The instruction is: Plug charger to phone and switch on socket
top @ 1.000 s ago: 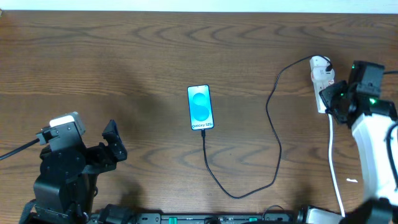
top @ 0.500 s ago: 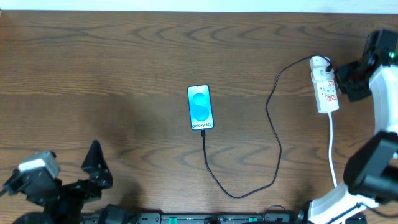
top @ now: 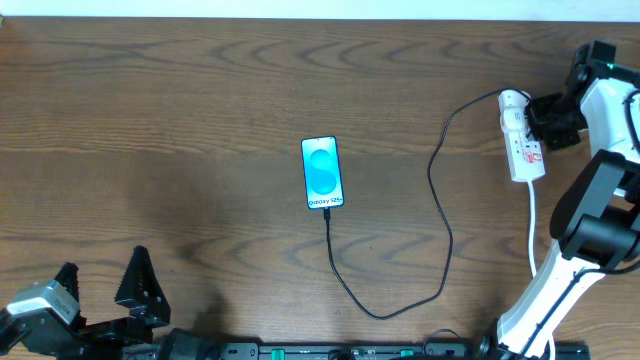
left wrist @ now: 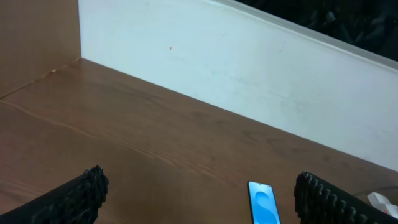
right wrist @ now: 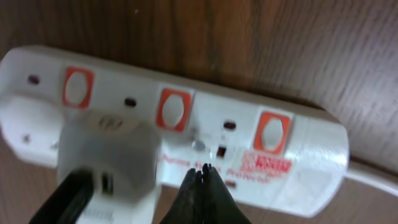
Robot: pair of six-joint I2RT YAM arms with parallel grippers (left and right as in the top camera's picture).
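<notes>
A miss or a wrong switch is risked, since the pinched-shut right fingers (right wrist: 200, 190) are poised between two red switches (right wrist: 173, 109) of the narrow white power strip (right wrist: 298, 143) at the counter's (top: 200, 100) right edge. The thin black charger cable (top: 440, 230) is seen reaching the blue-screened smartphone (top: 322, 173) mid-counter. The left fingers (left wrist: 71, 198) are spread wide, empty.

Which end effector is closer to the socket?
Right. The right end effector is at the socket; the left end effector is far across the table.
</notes>
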